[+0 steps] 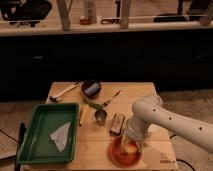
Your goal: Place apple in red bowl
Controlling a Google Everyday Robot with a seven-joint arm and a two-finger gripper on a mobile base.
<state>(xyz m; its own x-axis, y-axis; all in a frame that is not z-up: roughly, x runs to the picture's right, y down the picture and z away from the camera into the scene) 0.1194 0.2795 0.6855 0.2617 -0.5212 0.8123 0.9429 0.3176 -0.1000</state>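
The red bowl [116, 154] sits on the wooden table [95, 145] near its front right corner. The apple [131, 148], small and yellowish-orange, shows low inside the bowl. My white arm reaches in from the right, and my gripper [131, 141] points down into the bowl, right at the apple. The wrist hides part of the bowl's far rim. I cannot tell whether the apple rests on the bowl's bottom or is held.
A green tray [35, 145] holding a white folded cloth [61, 135] fills the table's left side. Behind the bowl are a small box [117, 123], a metal cup [100, 116], a dark bowl with bluish-grey contents [91, 88], a white-handled utensil [65, 92] and a green item [93, 104].
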